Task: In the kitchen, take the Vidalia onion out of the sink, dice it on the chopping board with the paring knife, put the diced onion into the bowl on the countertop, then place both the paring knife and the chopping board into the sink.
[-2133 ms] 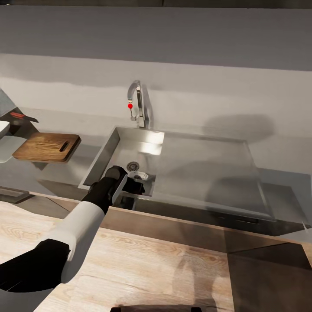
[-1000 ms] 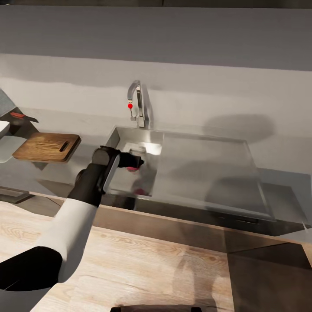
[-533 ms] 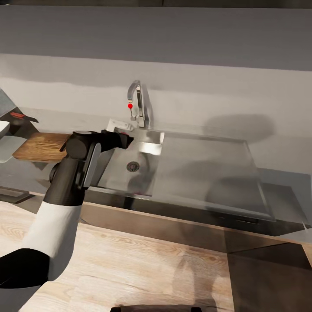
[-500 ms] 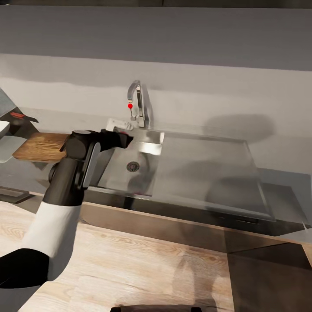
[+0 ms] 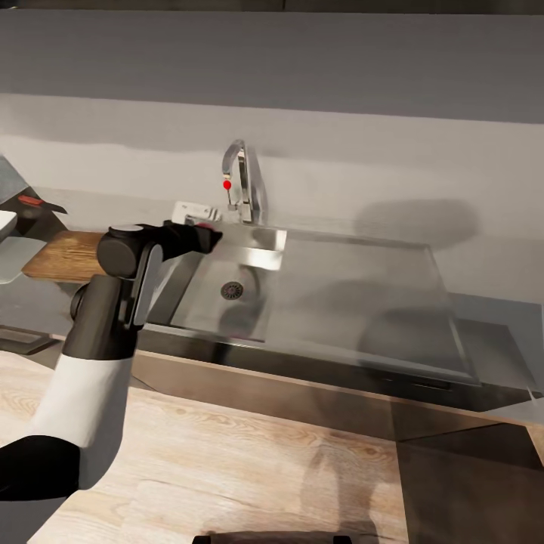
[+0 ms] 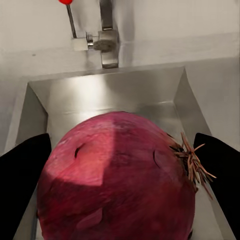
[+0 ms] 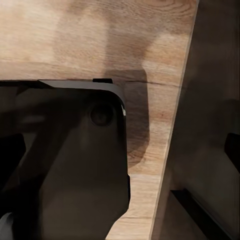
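Note:
My left gripper (image 5: 198,224) is shut on the Vidalia onion (image 5: 205,224) and holds it in the air over the sink's left rim. In the left wrist view the pinkish-red onion (image 6: 117,180) sits between the two dark fingers (image 6: 22,190), its root tuft to one side. Beneath lies the steel sink (image 5: 340,302) with its round drain (image 5: 232,289). The brown chopping board (image 5: 60,257) lies on the grey countertop (image 5: 30,302) left of the sink, partly behind my arm. The red-handled paring knife (image 5: 34,202) lies behind it. The white bowl (image 5: 4,224) is cut off at the left edge.
The grey tap (image 5: 240,177) with a red knob (image 5: 227,184) stands at the sink's back, close to the held onion. The right wrist view looks down on pale wooden floor (image 7: 100,45) and the robot's dark base (image 7: 75,165); a dark fingertip (image 7: 233,145) shows at its edge.
My left gripper rose out of the sink basin with the onion and swung left, from over the drain to above the sink's left rim. The drain is uncovered.

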`<state>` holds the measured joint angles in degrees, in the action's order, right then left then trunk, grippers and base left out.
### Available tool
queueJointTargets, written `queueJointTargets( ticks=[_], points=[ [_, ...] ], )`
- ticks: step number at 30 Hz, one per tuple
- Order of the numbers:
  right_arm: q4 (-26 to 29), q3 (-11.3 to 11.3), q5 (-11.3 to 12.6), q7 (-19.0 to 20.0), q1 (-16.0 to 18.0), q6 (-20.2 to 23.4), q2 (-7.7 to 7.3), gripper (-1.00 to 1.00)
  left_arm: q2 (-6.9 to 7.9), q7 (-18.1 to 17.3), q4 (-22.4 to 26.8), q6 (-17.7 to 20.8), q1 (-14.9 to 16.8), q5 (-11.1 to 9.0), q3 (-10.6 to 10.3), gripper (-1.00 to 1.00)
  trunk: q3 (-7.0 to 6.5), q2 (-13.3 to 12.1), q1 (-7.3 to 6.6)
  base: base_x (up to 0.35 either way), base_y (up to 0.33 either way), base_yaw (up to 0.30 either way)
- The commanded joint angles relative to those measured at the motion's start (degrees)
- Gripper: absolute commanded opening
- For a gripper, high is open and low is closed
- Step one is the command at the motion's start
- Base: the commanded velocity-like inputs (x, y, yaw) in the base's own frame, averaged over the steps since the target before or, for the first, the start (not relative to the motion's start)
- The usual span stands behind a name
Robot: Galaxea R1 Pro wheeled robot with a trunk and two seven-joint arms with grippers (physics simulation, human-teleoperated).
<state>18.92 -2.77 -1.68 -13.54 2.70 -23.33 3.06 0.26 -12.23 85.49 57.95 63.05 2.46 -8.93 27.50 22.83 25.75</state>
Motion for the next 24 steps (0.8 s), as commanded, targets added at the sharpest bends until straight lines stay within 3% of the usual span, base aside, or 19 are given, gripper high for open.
queueJointTargets(
  ticks=[1, 6, 10, 24],
  points=[
    [0.0, -0.3, -0.2, -0.5, 0.0, 0.0, -0.07, 1.0, 0.05, -0.2, 0.2, 0.2, 0.1, 0.2, 0.3, -1.0, 0.08, 0.1, 0.03, 0.0, 0.0, 0.0],
    [0.0, -0.3, -0.2, -0.5, 0.0, 0.0, -0.14, 1.0, 0.22, -0.2, 0.4, 0.2, 0.0, 0.2, 0.7, -1.0, 0.08, 0.1, 0.03, 0.05, 0.129, 0.0],
    [0.0, -0.3, -0.2, -0.5, 0.0, 0.0, -0.16, 1.0, 1.11, -0.2, 1.1, 0.3, 0.0, 0.2, 0.8, -1.0, 0.08, 0.1, 0.03, 0.102, 0.267, 0.0],
    [0.0, -0.3, -0.2, -0.5, 0.0, 0.0, -0.16, 1.0, 1.41, -0.2, 0.9, 0.4, 0.1, 0.1, 0.8, -1.0, 0.08, 0.1, 0.03, 0.024, 0.283, 0.0]
  ],
)
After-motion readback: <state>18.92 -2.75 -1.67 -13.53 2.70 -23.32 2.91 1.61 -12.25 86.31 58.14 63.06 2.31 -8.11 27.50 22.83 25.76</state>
